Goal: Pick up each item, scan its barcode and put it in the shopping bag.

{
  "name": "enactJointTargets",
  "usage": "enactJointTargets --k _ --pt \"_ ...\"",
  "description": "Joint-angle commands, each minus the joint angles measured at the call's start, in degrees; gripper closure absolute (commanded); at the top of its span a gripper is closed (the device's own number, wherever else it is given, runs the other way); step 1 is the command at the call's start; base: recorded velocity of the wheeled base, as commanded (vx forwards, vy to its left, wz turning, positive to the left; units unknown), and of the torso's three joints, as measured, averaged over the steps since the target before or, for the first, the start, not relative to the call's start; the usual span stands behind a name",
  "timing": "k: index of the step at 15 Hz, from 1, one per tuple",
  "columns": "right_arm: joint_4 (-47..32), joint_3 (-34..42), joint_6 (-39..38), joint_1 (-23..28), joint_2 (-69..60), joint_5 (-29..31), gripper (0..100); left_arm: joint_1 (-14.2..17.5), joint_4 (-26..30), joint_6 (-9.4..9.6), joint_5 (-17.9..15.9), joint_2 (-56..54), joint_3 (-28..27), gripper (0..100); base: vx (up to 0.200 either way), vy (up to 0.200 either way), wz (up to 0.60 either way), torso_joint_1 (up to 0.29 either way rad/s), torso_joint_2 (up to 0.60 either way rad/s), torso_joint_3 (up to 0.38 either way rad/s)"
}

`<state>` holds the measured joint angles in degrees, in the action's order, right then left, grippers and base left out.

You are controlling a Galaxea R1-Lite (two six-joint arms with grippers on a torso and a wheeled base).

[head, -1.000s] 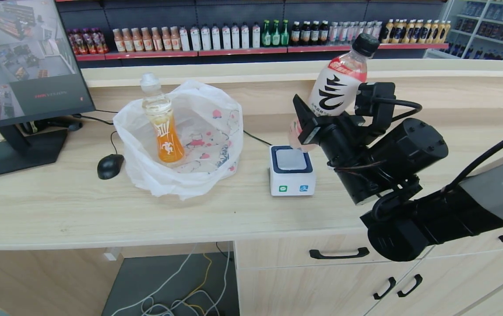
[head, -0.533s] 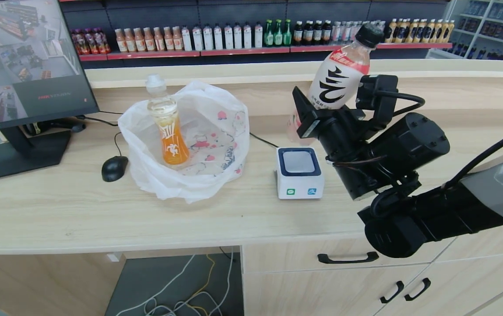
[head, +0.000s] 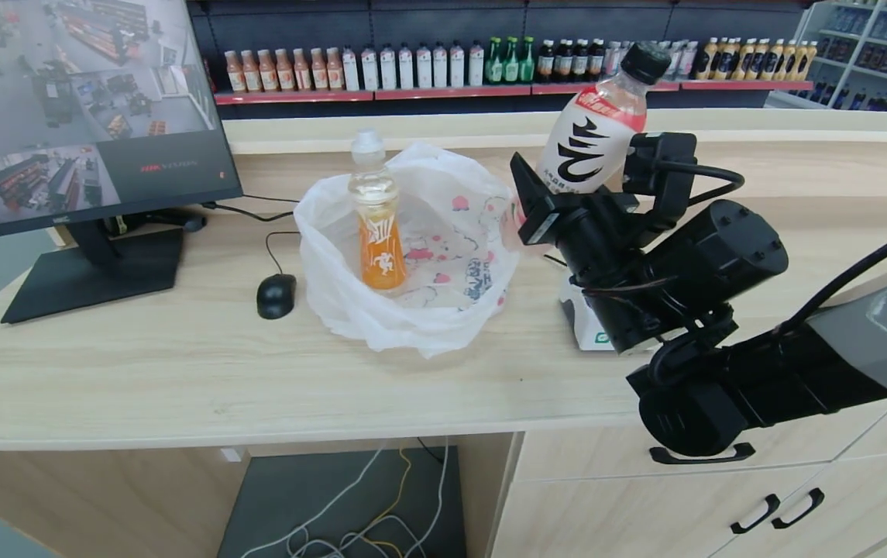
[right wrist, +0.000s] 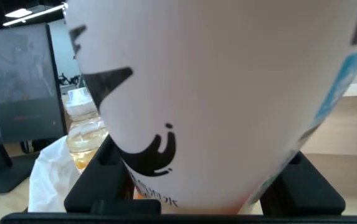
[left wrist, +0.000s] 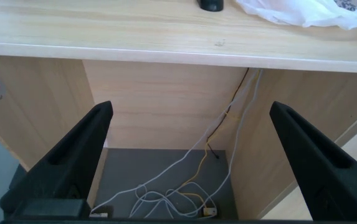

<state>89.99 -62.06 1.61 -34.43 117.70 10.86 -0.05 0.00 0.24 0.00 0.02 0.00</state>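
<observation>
My right gripper is shut on a white-labelled drink bottle with a black cap, held tilted in the air just right of the shopping bag's rim. Up close the held bottle sits between the dark fingers. The white printed shopping bag stands open on the counter with an orange drink bottle upright inside it. The white barcode scanner sits right of the bag, mostly hidden behind my right arm. My left gripper hangs open in front of the counter edge with nothing between its fingers.
A monitor on a black stand is at the counter's left, and a black mouse lies left of the bag. A raised ledge runs behind the bag. Drawers sit under the right side; cables lie in the open bay.
The head camera has shifted, sliding the scene rightward. Relative to the scanner, my right gripper has carried the bottle left toward the bag.
</observation>
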Motion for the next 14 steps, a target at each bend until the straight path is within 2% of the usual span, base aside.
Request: enactJointTargets --k 1,2,14 --pt "0.01 0.1 0.06 -0.03 0.16 0.04 100 0.05 0.0 0.02 0.0 -0.02 0.0 0 0.0 0.2 0.0 0.002 0.0 0.002" --pt "0.01 0.28 0.15 -0.03 0.16 0.04 100 0.05 0.0 0.02 0.0 -0.02 0.0 0 0.0 0.2 0.0 0.007 0.0 0.002" --pt "-0.87 0.54 1.03 -1.08 -2.74 -0.58 100 -0.04 0.0 0.2 -0.09 -0.02 0.0 0 0.0 0.0 0.0 0.0 0.0 0.0"
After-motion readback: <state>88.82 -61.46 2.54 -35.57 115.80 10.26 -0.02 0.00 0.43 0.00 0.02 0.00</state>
